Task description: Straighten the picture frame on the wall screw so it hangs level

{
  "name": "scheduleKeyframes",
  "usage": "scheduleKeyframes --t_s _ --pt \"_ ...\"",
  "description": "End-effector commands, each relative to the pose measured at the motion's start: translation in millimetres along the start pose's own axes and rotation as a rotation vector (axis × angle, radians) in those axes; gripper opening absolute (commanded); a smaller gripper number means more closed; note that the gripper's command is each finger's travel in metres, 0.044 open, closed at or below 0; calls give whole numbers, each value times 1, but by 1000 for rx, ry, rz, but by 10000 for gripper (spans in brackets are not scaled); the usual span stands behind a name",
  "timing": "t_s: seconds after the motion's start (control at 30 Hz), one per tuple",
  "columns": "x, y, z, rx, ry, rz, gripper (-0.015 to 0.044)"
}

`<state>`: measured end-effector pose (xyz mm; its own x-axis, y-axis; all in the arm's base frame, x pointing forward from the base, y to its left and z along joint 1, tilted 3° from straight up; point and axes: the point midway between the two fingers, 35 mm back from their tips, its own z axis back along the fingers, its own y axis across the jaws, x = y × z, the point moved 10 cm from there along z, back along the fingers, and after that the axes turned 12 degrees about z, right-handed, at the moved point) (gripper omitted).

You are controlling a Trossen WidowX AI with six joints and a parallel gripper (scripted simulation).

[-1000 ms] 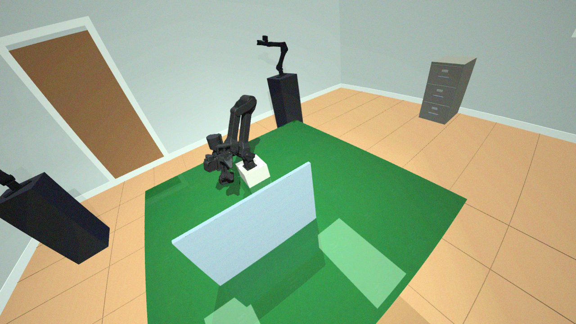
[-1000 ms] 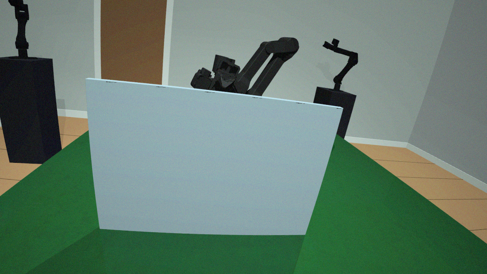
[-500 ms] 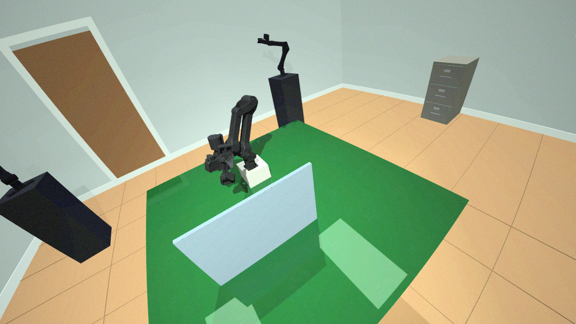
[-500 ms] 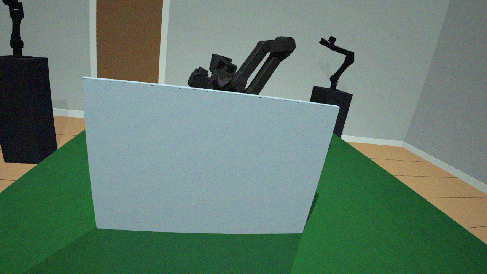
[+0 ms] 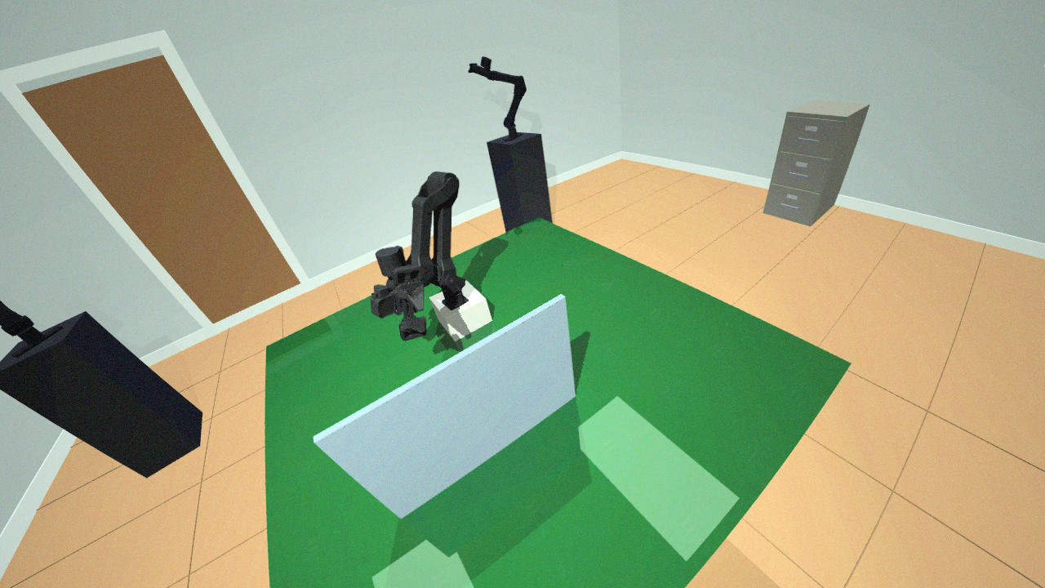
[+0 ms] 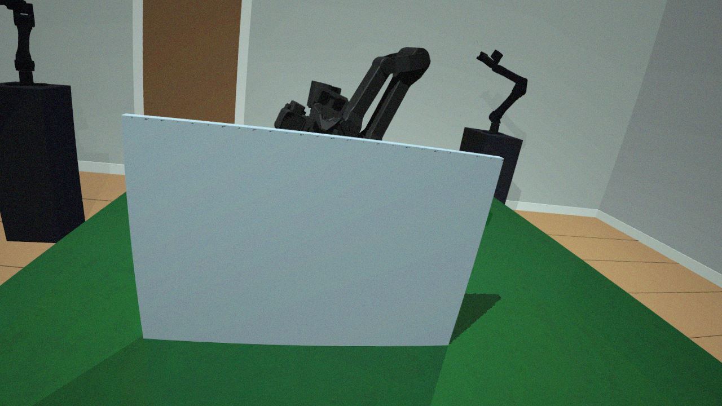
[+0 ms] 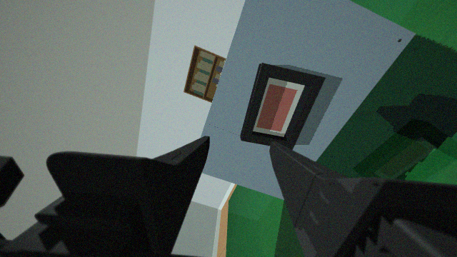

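Note:
The picture frame, black around a red picture with a white border, hangs on the grey-blue wall panel. It looks crooked against the panel's edges: its end nearer my fingers seems lower, its far end higher. The panel hides it in the top and exterior views. The screw and notched strip are hidden. My gripper is open and holds nothing. The right finger's tip overlaps the frame's near corner in the wrist view; the left tip stands against the bare panel. Whether either touches cannot be told.
The panel stands on a green mat, with my arm's white base behind it. Dark pedestals carry other arms. A cabinet, a door and a shelf lie beyond.

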<state>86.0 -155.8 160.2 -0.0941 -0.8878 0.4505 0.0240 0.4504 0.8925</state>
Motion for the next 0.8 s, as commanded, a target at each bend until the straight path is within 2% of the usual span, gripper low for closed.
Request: scheduleKeyframes --t_s 0.0,0.27,0.77 --pt "4 -12 -20 -1 0 -47 260" --pt "-4 -37 -60 1 3 -137 260" --pt "-4 -38 -67 2 3 -138 260"
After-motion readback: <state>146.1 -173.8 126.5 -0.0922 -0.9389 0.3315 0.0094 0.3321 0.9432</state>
